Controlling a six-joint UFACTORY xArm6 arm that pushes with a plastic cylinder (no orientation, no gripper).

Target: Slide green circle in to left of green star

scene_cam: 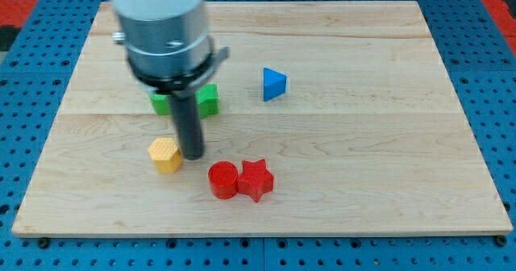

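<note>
Two green blocks sit at the view's upper left, partly hidden behind my arm: one (160,103) pokes out on the left of the rod, the other (209,99) on its right. Their shapes cannot be made out, so I cannot tell which is the circle and which the star. My tip (193,155) rests on the board below them, right next to the yellow block (165,155) on its right side, apparently touching it.
A red circle (222,180) and a red star (255,179) lie side by side below the tip to the right. A blue triangle (273,84) sits right of the green blocks. The wooden board (363,142) lies on a blue pegboard.
</note>
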